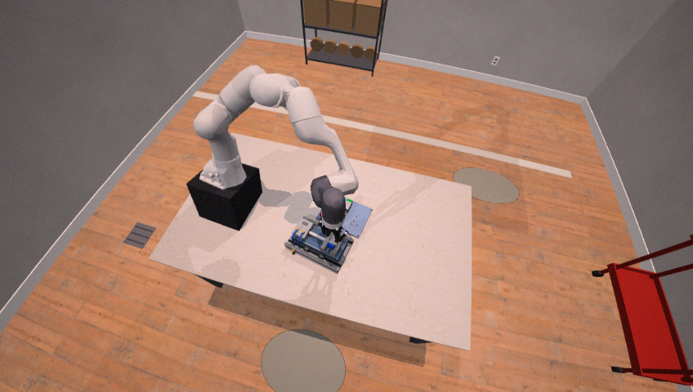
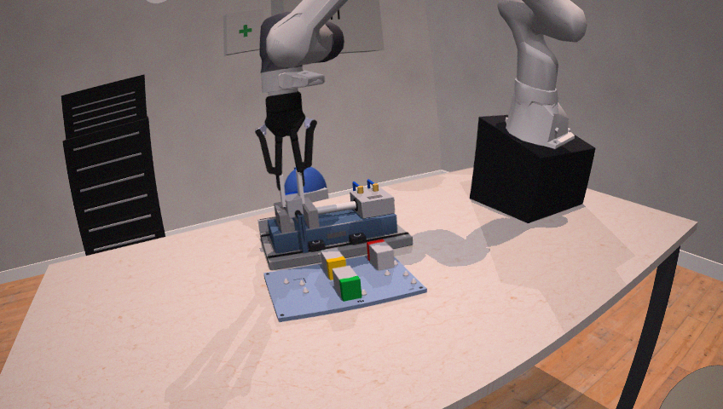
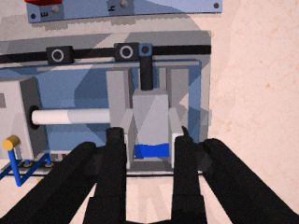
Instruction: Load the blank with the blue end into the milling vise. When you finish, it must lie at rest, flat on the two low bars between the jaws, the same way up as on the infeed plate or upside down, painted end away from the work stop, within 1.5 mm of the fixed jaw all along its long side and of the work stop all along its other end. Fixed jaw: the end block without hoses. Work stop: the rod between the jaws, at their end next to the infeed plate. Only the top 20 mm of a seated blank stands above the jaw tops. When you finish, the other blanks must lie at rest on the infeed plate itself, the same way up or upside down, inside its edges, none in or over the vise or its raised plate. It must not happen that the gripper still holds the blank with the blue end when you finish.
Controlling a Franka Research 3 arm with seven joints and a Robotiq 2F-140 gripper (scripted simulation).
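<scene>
My gripper [image 3: 151,121] is shut on the grey blank with the blue end [image 3: 149,130]. It holds the blank down between the vise jaws, fingers on its two long sides. The blue end [image 3: 151,151] points away from the black work stop rod [image 3: 146,75], and the grey end lies close to the rod. The fixed jaw [image 3: 186,101] is on the right of the blank, and the moving jaw [image 3: 118,105] with its white push rod [image 3: 69,116] is on the left. In the exterior view the gripper [image 2: 290,194] stands upright over the vise [image 2: 329,222]. I cannot tell whether the blank rests on the low bars.
The yellow-ended [image 2: 332,263], green-ended [image 2: 347,284] and red-ended [image 2: 380,253] blanks lie on the blue infeed plate [image 2: 338,295] in front of the vise. The hosed block [image 2: 373,202] is at the vise's right end. A blue dome [image 2: 304,182] stands behind the vise.
</scene>
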